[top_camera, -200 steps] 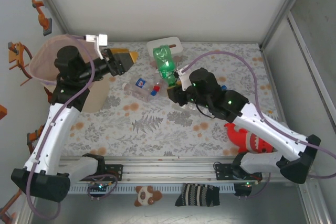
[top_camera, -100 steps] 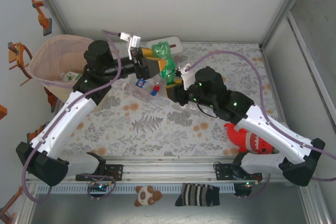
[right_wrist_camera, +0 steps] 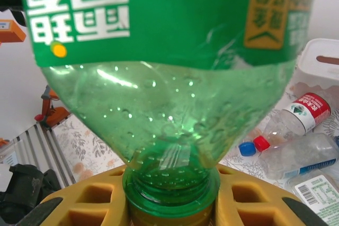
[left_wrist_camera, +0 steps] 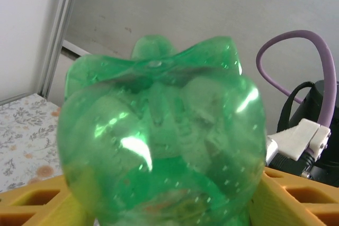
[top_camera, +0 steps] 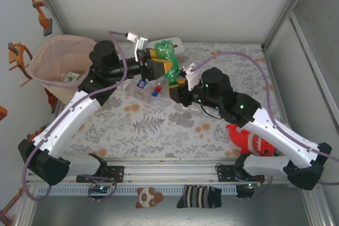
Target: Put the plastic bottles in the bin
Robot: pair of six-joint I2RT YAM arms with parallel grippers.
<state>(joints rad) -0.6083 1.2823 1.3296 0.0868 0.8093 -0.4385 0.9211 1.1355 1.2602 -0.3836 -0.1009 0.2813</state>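
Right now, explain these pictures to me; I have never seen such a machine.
These are two robot arms bolted at the near edge of a table. One picture looks down from above and behind them; the other two come from a camera on each wrist. The right gripper is shut on the neck of a green bottle. The left gripper sits with fingers either side of its base; whether they grip, I cannot tell. On the flowered table lie clear bottles, a red plush toy and a white box. The bin stands far left.
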